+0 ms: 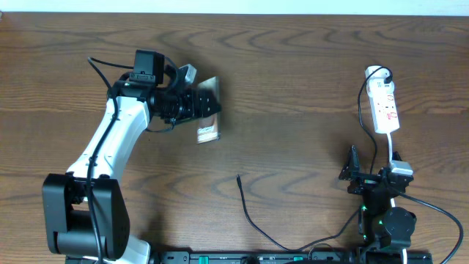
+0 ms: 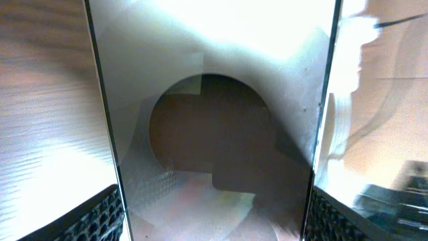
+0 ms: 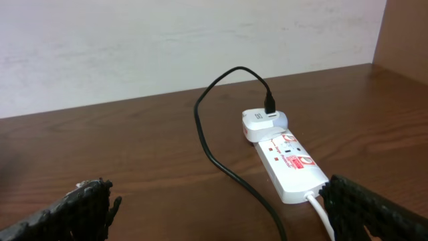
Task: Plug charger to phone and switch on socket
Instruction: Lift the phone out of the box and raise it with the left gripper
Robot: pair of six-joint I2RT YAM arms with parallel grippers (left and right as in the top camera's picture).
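**Phone in the claw, plug not yet in, switch untouched**

Overhead: the left claw (image 1: 192, 105) holds the phone (image 1: 209, 130) at the left-centre of the surface (image 1: 293, 66), tilted up, not lying flat. The charger (image 1: 253, 220) trails from the near edge, and its plug tip (image 1: 238, 177) lies loose on the wood, well apart from the phone. The socket (image 1: 385, 108) lies at the far right. The right claw (image 1: 354, 170) hangs near it on the near side and touches nothing.

Left wrist: the phone (image 2: 214, 100) fills the frame as a glossy, reflecting slab spanning the gap from one finger (image 2: 97, 215) to the other. From this I judge the claw clamped on its edges. The port is out of sight.

Right wrist: the fingers (image 3: 77, 211) stand wide apart with nothing between them. Ahead, the socket (image 3: 294, 167) carries a white adapter (image 3: 262, 122) with the black cable (image 3: 214, 154) already seated in it. Red marks show on the strip, but I cannot tell whether a switch is on.

By my reading only the grasp of the phone is done. What remains is to pick up the tip, mate it with the phone and press the switch.
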